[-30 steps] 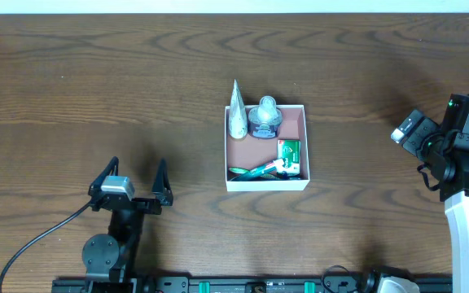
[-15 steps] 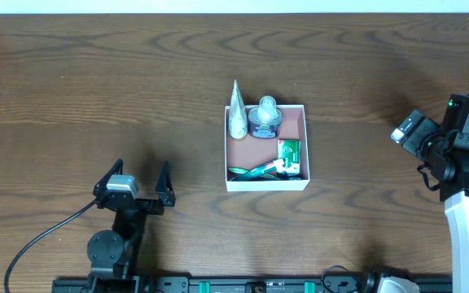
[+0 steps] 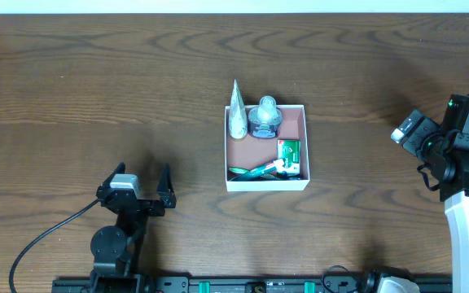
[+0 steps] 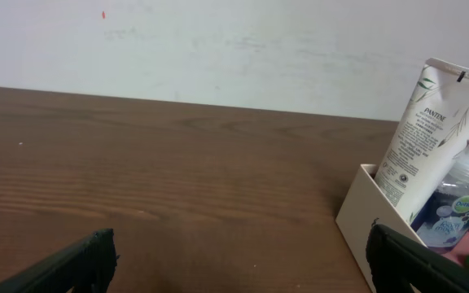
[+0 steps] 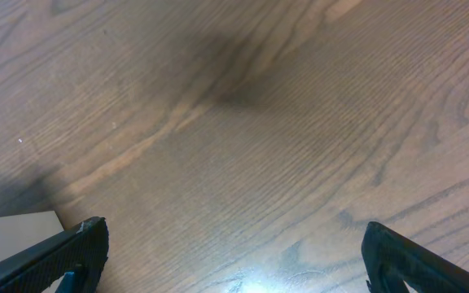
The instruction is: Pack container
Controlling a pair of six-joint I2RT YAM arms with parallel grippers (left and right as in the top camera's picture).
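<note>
White-walled container: mid-table, open top, pinkish floor.
Inside it: Pantene tube leaning at the far-left corner; clear bottle just beside it; green box and a teal item lying near the front wall.
My left gripper: fingers spread, holding nothing, well left of the container.
My right gripper: fingers spread, empty, well apart on its right.
</note>
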